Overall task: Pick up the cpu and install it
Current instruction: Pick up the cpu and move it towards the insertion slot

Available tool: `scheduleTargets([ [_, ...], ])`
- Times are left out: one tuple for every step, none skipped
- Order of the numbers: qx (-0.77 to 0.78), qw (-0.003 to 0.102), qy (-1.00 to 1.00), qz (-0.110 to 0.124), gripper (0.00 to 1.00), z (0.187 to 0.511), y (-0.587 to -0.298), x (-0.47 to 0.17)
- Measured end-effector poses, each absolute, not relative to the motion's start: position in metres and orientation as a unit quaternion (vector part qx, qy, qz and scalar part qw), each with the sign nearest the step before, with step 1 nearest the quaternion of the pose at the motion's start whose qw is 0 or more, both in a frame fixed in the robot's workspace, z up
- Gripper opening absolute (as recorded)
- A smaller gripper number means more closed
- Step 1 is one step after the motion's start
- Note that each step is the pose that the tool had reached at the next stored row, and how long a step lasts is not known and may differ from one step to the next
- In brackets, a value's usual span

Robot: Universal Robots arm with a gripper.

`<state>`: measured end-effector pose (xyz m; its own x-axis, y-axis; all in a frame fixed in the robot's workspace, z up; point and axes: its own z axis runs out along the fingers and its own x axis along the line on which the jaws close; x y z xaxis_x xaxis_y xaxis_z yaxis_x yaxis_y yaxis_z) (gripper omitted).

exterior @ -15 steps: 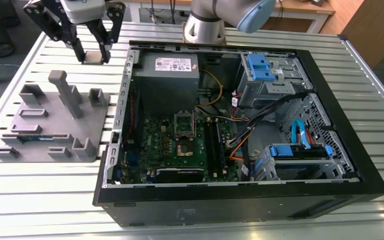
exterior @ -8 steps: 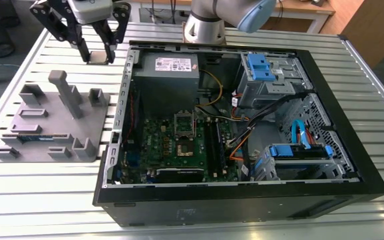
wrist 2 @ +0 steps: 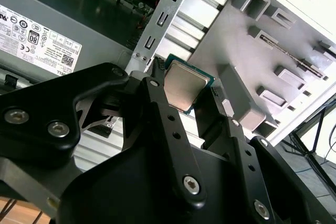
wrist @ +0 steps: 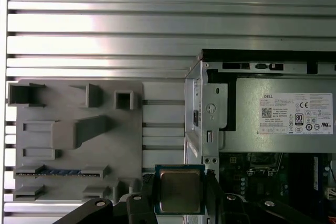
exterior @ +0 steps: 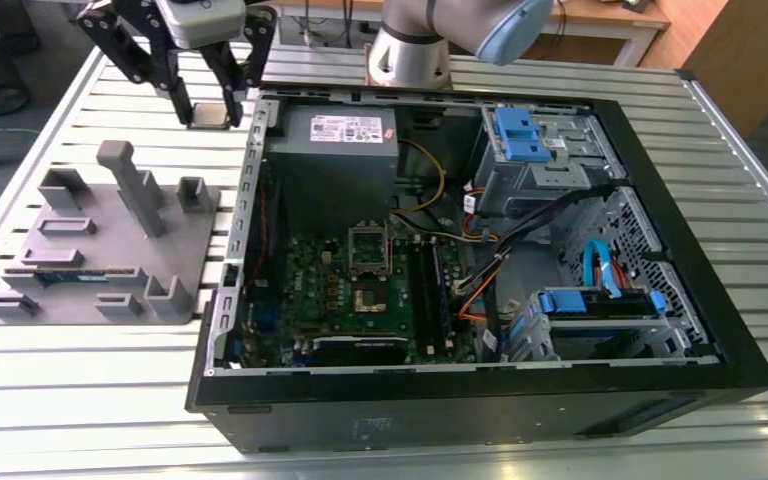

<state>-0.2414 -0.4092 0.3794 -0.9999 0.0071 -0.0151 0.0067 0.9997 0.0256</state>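
Silvery-grey metal tops the cpu (exterior: 208, 115), which is held by its opposite edges between the black jaws, closed only as far as the chip's width, with nothing else in their grip. In the exterior view it is carried clear of the surface (exterior: 77, 400), a slatted aluminium top, just beside the upper corner of the open computer case (exterior: 491, 405) on the exterior view's left. In both wrist views the chip's metal face is turned toward the cameras and a thin green rim is seen around it; in the first wrist view the cpu (wrist: 180, 191) is framed between the grey fixture plate (wrist: 73, 129) and the case's side wall. The fixture plate is laid flat on the surface, just beside the case; a long dark memory stick (wrist: 60, 172) with a blue label is seated in one of its slots, and several pockets and posts are moulded into it.

Inside the case a grey power supply (exterior: 337, 135) is mounted at the corner nearest the jaws; the green motherboard (exterior: 357, 300) is spread below it in the exterior view, with the silver socket frame (exterior: 368, 250) near its middle — well apart from the cpu, which is not yet seated there. Blue drive brackets (exterior: 518, 135) are fitted to the exterior view's right of the power supply; the arm (exterior: 431, 40) is seen behind the case.
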Motion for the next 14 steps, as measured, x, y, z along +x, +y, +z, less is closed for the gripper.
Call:
scheduleTargets([
  [0.003, 0.008, 1.0, 0.013, 0.47, 0.379, -0.409, -0.24],
  [0.003, 0.008, 1.0, 0.013, 0.47, 0.379, -0.409, -0.239],
  [0.003, 0.008, 1.0, 0.013, 0.47, 0.379, -0.409, -0.238],
  [0.003, 0.008, 1.0, 0.013, 0.47, 0.379, -0.409, -0.237],
  [0.003, 0.008, 1.0, 0.013, 0.47, 0.379, -0.409, -0.235],
  [0.003, 0.008, 1.0, 0.013, 0.47, 0.379, -0.409, -0.234],
  [0.003, 0.008, 1.0, 0.013, 0.47, 0.379, -0.409, -0.233],
  [0.003, 0.008, 1.0, 0.013, 0.47, 0.379, -0.409, -0.232],
  [0.003, 0.008, 1.0, 0.013, 0.47, 0.379, -0.409, -0.231],
  [0.003, 0.008, 1.0, 0.013, 0.47, 0.379, -0.409, -0.23],
  [0.003, 0.008, 1.0, 0.013, 0.47, 0.379, -0.409, -0.229],
  [0.003, 0.008, 1.0, 0.013, 0.47, 0.379, -0.409, -0.228],
  [0.003, 0.007, 1.0, 0.013, 0.47, 0.379, -0.409, -0.227],
  [0.003, 0.008, 1.0, 0.013, 0.47, 0.379, -0.409, -0.226],
])
